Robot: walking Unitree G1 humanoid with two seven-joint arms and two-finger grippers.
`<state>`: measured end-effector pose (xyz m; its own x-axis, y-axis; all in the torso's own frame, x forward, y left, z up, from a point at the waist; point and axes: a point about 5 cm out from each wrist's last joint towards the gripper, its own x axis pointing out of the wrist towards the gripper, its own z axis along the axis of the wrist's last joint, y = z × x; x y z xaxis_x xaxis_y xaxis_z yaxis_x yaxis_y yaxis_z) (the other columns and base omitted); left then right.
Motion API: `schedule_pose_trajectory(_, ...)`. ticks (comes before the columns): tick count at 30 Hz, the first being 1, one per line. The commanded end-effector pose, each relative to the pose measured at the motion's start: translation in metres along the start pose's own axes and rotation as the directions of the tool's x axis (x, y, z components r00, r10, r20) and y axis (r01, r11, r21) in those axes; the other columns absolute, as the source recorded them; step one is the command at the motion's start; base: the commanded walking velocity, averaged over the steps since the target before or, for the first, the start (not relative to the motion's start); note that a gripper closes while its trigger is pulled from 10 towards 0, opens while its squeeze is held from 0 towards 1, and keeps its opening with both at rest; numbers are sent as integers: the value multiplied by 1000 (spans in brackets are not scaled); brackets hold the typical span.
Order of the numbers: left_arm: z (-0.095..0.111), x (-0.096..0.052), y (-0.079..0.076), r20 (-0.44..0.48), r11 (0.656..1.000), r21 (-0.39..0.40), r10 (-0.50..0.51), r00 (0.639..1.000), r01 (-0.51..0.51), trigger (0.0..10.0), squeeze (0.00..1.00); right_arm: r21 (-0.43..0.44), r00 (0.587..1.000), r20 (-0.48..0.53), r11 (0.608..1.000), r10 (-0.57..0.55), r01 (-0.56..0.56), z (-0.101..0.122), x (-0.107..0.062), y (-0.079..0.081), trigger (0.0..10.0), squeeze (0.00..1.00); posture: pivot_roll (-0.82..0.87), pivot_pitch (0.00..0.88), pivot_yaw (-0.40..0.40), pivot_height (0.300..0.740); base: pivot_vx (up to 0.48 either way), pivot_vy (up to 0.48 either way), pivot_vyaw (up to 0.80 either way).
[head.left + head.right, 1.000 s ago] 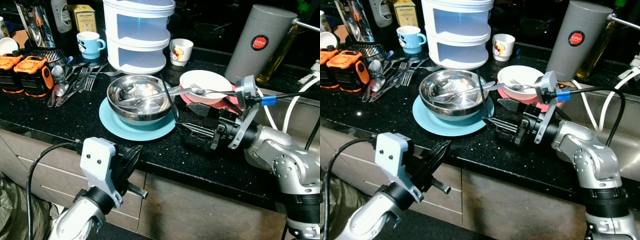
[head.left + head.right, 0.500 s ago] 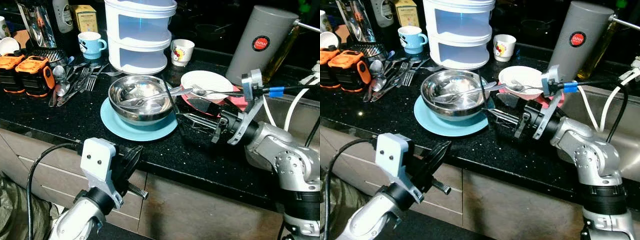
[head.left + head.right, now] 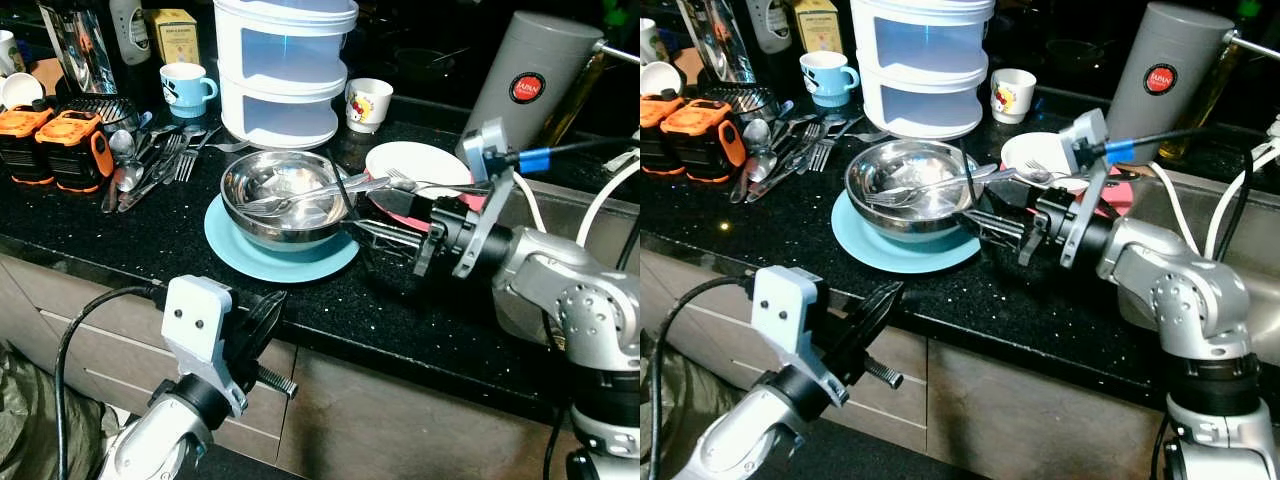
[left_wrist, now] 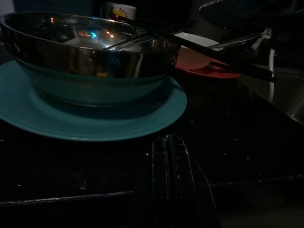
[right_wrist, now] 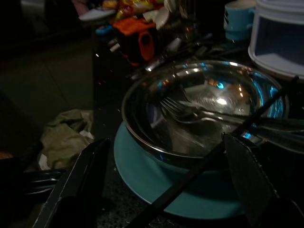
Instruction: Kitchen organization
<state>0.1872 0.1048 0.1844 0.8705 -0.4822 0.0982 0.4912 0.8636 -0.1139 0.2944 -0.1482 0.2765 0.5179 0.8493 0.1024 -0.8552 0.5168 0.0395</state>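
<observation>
A steel bowl [image 3: 285,195] sits on a light blue plate [image 3: 280,258] mid-counter. A fork [image 3: 300,197] and a thin black stick lie across the bowl. Right of it, a white plate [image 3: 420,162] with another fork rests on a red plate [image 3: 470,205]. My right gripper [image 3: 366,220] is open, its tips just off the bowl's right rim. In the right wrist view its fingers [image 5: 80,180] stand wide apart, with the bowl [image 5: 199,109] ahead. My left gripper [image 3: 262,322] hangs shut just off the counter's front edge, facing the bowl [image 4: 85,52] and the blue plate [image 4: 95,123].
Behind the bowl stand a stacked white container [image 3: 285,70], a blue mug [image 3: 185,85] and a white cup [image 3: 368,100]. A grey canister [image 3: 530,75] is at the back right, above a sink [image 3: 600,225]. Loose cutlery [image 3: 150,160] and orange devices [image 3: 55,150] lie left.
My right gripper has moved up slightly, near the bowl's right rim, still open. The left arm has stayed put.
</observation>
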Motion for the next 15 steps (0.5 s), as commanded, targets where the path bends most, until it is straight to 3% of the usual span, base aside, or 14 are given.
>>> schedule_pose_trajectory(1, -4, 1, -1, -15, 1000, -13, -5, 1000, 5, 10000, 0, -12, 1000, -23, 1000, -8, 8, 2, 0, 1, 10000, 0, 171, 0, -64, 740, 0, 0, 0)
schedule_pose_trajectory(7, -4, 1, -2, -13, 1000, -16, -4, 1000, 4, 10000, 0, 3, 987, -106, 992, -121, 122, 9, -3, -8, 10000, 0, 164, 0, -68, 740, 0, 0, 0)
schedule_pose_trajectory(15, -4, 1, -2, -13, 1000, -17, -2, 1000, 2, 10000, 0, 13, 983, -135, 992, -126, 128, 16, -9, -6, 10000, 0, 159, 0, -70, 740, 0, 0, 0)
